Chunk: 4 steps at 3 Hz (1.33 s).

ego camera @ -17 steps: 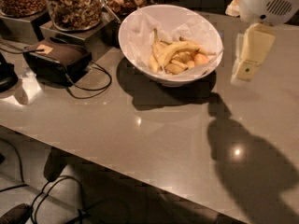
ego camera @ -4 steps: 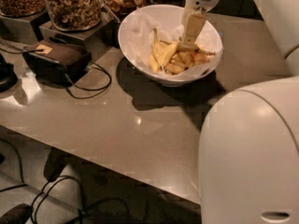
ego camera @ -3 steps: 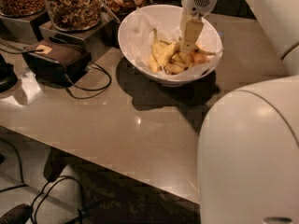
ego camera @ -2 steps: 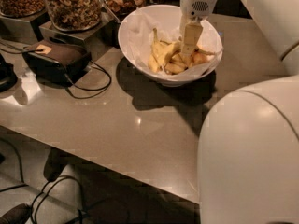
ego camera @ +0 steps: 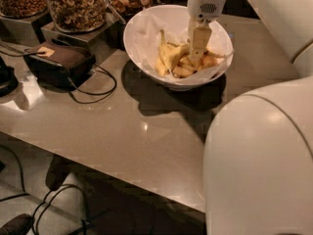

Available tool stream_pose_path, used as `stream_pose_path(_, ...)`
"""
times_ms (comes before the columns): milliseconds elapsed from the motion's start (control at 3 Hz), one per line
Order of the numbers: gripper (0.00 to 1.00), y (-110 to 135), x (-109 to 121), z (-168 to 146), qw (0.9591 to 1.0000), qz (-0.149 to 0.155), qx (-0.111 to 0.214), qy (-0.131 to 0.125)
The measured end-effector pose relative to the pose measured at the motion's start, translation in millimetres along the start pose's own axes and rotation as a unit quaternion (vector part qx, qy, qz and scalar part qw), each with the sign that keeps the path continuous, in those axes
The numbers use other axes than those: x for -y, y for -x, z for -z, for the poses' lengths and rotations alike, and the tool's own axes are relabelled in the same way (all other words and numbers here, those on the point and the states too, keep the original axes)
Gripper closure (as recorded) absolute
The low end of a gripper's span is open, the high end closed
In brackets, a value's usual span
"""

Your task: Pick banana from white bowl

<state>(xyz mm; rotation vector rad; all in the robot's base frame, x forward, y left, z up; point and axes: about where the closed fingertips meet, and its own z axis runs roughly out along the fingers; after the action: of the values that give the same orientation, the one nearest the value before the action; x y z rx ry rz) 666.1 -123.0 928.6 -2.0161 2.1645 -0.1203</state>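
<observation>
While the counter (ego camera: 122,126) is spread wide below the end effector (ego camera: 199,45), the white bowl (ego camera: 134,43) is set directly under it, lined with crumpled paper. The banana (ego camera: 170,55) is seen inside, just beside the end effector, toward the glass jars (ego camera: 78,6). It is judged light, soft and easily bruised; a gentle hold across its plump middle is advised. The end effector is part open; whether it is holding anything cannot be told.

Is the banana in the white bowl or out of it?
In. The banana lies on the paper lining inside the white bowl; the gripper reaches into the bowl beside it.
</observation>
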Motion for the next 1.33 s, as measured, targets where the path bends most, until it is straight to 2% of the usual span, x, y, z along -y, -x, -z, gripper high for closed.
stream_pose_path(333,0.4,1,5,0,1.0,0.006,-0.001,-0.001)
stream_pose_path(667,0.35,6,10,-2,0.9997,0.024,0.004,0.001)
stream_pose_path(1333,0.35,16,18,-9,0.9984,0.055,0.009,0.006)
